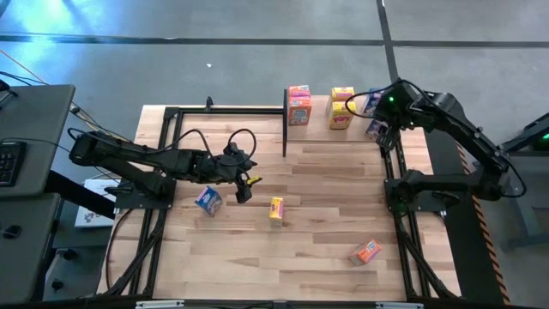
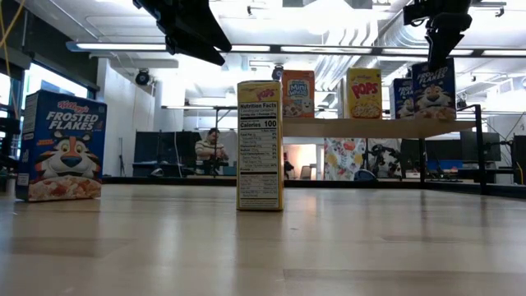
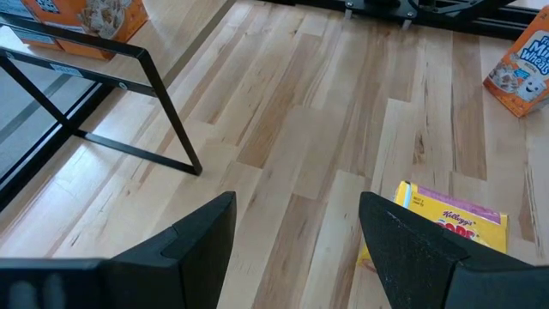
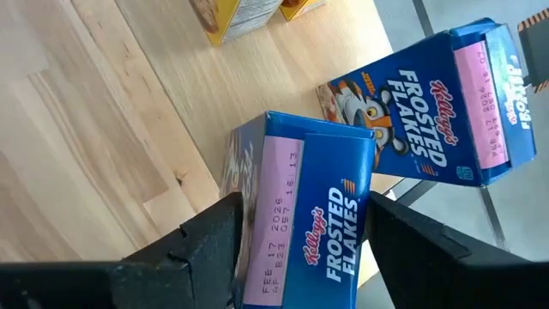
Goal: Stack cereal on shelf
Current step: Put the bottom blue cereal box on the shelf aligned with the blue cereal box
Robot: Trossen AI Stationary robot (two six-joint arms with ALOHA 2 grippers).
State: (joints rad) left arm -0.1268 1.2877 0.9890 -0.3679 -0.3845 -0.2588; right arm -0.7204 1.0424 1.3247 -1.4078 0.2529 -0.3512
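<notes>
While the left arm reaches out well above the tabletop (image 1: 326,223), the right arm bends over the shelf (image 1: 343,142) at the table's far right corner. The shelf carries two orange-pink boxes (image 1: 299,105), two yellow boxes (image 1: 342,107) and two blue Frosted Flakes boxes: one (image 4: 429,103) standing farther along, one (image 4: 300,215) directly between the right gripper's (image 4: 296,236) fingers. The fingers flank that nearer blue box on both sides; contact cannot be told for certain, though a slight gap seems to show at each finger, so the jaws read as spread around it rather than clamped.

The left gripper (image 3: 296,232) hovers with its fingers spread and empty, above bare planks. A yellow Pops box (image 3: 450,227) stands well below one finger (image 3: 412,249), apart from it. On the table also: a blue box (image 1: 208,200) near the left arm, and an orange-pink box (image 1: 366,251) lying toward the near right edge.
</notes>
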